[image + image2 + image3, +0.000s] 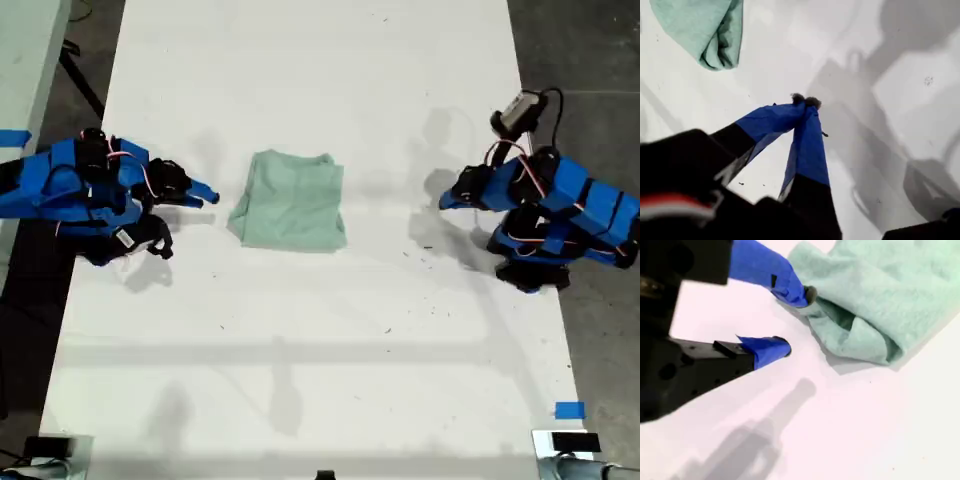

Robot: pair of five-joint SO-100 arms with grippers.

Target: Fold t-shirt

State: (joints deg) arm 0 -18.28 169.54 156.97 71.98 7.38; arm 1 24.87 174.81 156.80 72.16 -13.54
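One t-shirt [290, 200] lies near the centre of the tabletop [320, 60], folded flat into a compact, roughly rectangular shape with rounded, loose edges. Judged from its creases, the cloth is light, soft and limp; it will sag and slide on the smooth surface, so lift it by a pinch through a doubled edge, not a single layer.

My second gripper [795, 322] is released, jaws spread. It sits at 9 o'clock of the shirt in the exterior view, one fingertip [807, 295] just beside the rolled fold at the hem. That thick fold [855, 335] is the nearest hold.

My first gripper [805, 102] is clenched on nothing, tips together. It rests at 3 o'clock of the shirt in the exterior view, well apart from the cloth.

Surroundings:
- A strip of blue tape [569, 410] lies at 4 o'clock in the exterior view, far from the work.
- Small dark specks dot the tabletop.
- Nothing stands between either gripper and the cloth.
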